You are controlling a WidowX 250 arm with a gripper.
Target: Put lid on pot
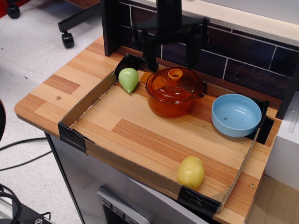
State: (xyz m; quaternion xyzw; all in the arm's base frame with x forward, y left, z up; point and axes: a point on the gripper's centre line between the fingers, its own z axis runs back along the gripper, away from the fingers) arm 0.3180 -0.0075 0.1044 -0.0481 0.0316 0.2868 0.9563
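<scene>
The translucent orange pot (171, 103) stands at the back of the cardboard tray, with small handles at its sides. The orange domed lid (173, 84) with its ring knob (175, 74) rests on top of the pot and covers it. My gripper (170, 58) hangs above the lid, fingers spread wide apart, open and empty. Its two black fingers (150, 53) are clear of the knob and touch nothing.
A light green pear-shaped fruit (128, 79) lies left of the pot. A light blue bowl (236, 115) sits at the right. A yellow lemon (190, 172) lies near the front right corner. Low cardboard walls (131, 163) ring the tray; a dark brick wall stands behind.
</scene>
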